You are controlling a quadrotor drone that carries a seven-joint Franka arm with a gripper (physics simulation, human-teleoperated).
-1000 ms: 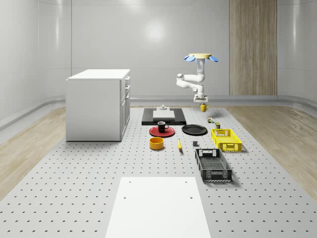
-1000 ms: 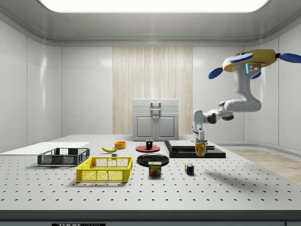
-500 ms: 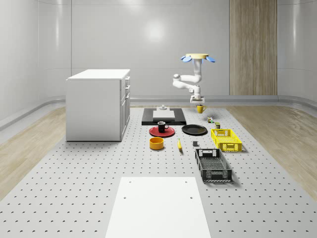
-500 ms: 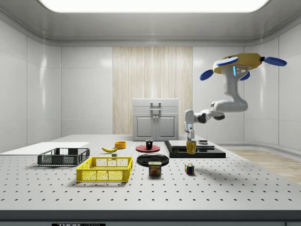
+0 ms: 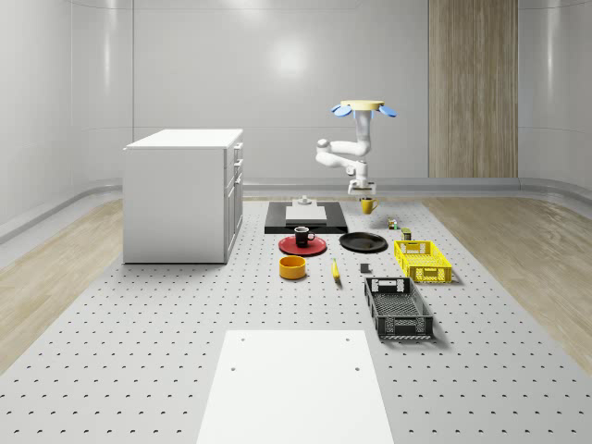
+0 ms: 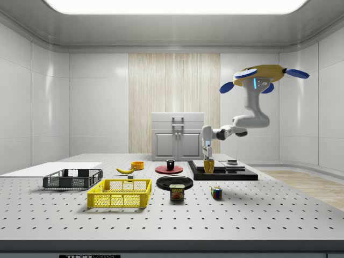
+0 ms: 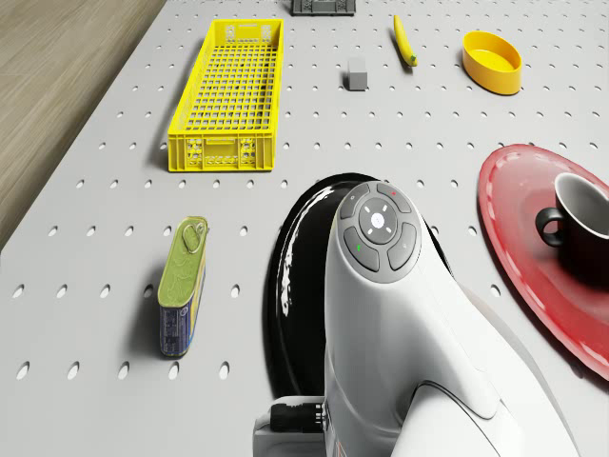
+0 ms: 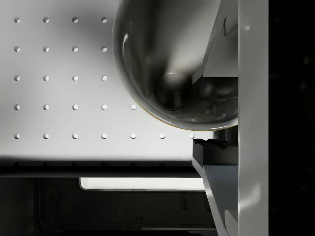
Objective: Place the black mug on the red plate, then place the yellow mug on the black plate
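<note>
The gripper (image 6: 208,156) is clamped on the yellow mug (image 6: 208,165), which hangs in the air below it, while the drone (image 6: 259,77) hovers high above and behind, over the far edge of the table (image 5: 139,351). The black plate (image 5: 363,242) lies just ahead of and below the carried mug; the black mug (image 5: 302,236) already stands on the red plate (image 5: 289,246) beyond it, so the first half of the task looks done. To finish cleanly, the mug should be brought over the middle of the black plate, kept upright, lowered until it touches, and only then let go. Nothing appears to stand between mug and plate. A dark platform (image 5: 306,217) sits just beside the gripper, a tin can (image 7: 182,284) and a small cube (image 6: 216,192) lie near the plate's other side, and a yellow crate (image 5: 423,260), a yellow bowl (image 5: 293,267) and a banana (image 5: 335,270) lie farther out
</note>
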